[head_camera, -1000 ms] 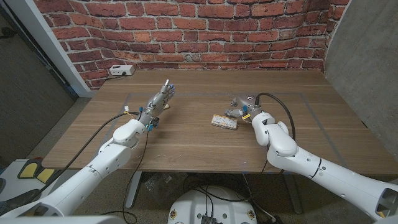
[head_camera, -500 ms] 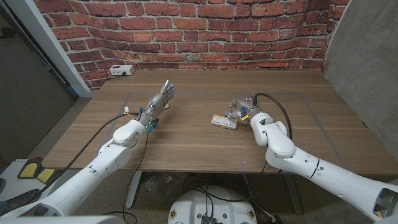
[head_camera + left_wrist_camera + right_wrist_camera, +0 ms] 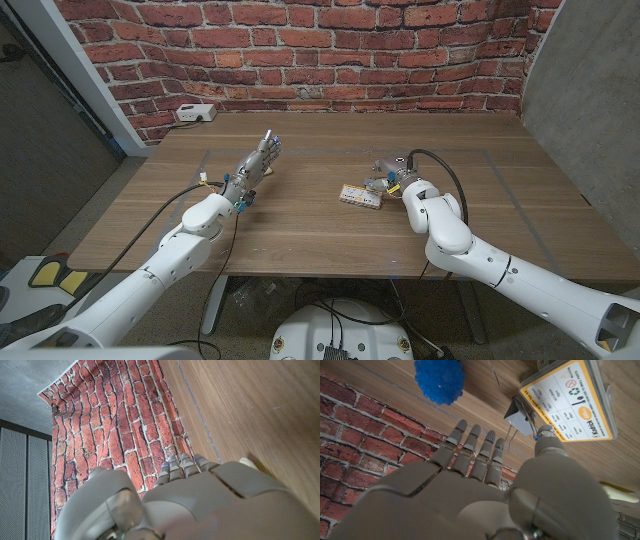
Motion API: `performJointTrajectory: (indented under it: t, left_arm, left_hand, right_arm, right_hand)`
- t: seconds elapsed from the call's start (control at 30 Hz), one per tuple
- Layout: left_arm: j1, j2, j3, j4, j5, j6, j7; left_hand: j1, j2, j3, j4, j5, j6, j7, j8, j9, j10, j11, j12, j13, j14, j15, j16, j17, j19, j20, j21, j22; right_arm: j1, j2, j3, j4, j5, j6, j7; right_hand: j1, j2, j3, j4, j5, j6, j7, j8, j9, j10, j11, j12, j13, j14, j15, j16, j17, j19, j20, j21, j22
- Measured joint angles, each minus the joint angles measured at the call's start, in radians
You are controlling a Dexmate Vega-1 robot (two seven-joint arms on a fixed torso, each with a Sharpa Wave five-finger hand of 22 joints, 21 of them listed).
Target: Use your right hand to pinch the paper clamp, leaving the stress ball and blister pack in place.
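In the right wrist view a small grey paper clamp [image 3: 521, 418] with wire handles lies on the wood beside a yellow-labelled blister pack [image 3: 570, 402]. A blue spiky stress ball [image 3: 440, 380] sits beyond them. My right hand [image 3: 485, 490] hovers just short of the clamp, its fingers [image 3: 470, 447] stretched out and its thumb apart beside the clamp's handles, holding nothing. The head view has my right hand [image 3: 388, 172] right behind the blister pack [image 3: 360, 195]. My left hand [image 3: 256, 160] is at the table's left middle, fingers straight, with nothing in it.
A white box [image 3: 193, 113] with a cable sits at the wooden table's [image 3: 300, 235] back left corner. A brick wall [image 3: 330, 50] stands behind the table. The left wrist view has my left hand [image 3: 200, 500] over a small pale yellow object on the wood.
My right hand has opened a little wider. The left arm has not moved.
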Motion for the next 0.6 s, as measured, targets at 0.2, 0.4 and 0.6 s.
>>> performJointTrajectory:
  t: [0.2, 0.4, 0.6]
  left_arm:
    - [0.000, -0.001, 0.001, 0.000, 0.000, 0.000, 0.000]
    - [0.002, 0.001, 0.001, -0.002, 0.000, 0.000, 0.002]
    - [0.005, 0.005, 0.000, -0.009, -0.001, 0.003, 0.004]
  left_hand:
    - [0.000, 0.000, 0.001, 0.001, 0.000, 0.000, 0.000, 0.000, 0.000, 0.000, 0.000, 0.000, 0.000, 0.000, 0.000, 0.000, 0.000, 0.000, 0.000, 0.000, 0.000]
    - [-0.003, -0.003, 0.004, 0.004, 0.000, 0.000, 0.000, 0.000, 0.000, 0.000, 0.000, 0.000, 0.000, 0.000, 0.000, 0.000, 0.000, -0.006, 0.006, 0.000, 0.000]
    - [-0.003, -0.003, 0.004, 0.004, 0.000, 0.000, 0.000, 0.000, 0.000, 0.000, 0.000, 0.000, 0.000, 0.000, 0.000, 0.000, 0.000, -0.006, 0.005, 0.000, 0.000]
  right_arm:
    - [-0.003, 0.002, 0.006, 0.000, -0.005, 0.000, 0.015]
    - [-0.007, 0.006, 0.011, -0.003, -0.007, 0.000, 0.030]
    - [-0.009, 0.009, 0.012, -0.004, -0.009, 0.001, 0.039]
  right_hand:
    - [-0.023, -0.010, -0.010, 0.010, 0.000, -0.031, 0.009, 0.000, 0.000, -0.025, 0.015, 0.000, 0.000, -0.025, 0.005, 0.000, 0.000, -0.018, 0.008, 0.000, 0.000]
    - [-0.037, -0.012, -0.015, 0.015, 0.004, -0.043, 0.010, 0.000, 0.000, -0.037, 0.016, 0.000, 0.000, -0.034, 0.014, 0.000, 0.000, -0.025, 0.014, 0.000, 0.000]
    - [-0.053, -0.017, -0.022, 0.021, 0.004, -0.058, 0.015, 0.000, 0.000, -0.053, 0.022, 0.000, 0.000, -0.049, 0.018, 0.000, 0.000, -0.030, 0.020, 0.000, 0.000]
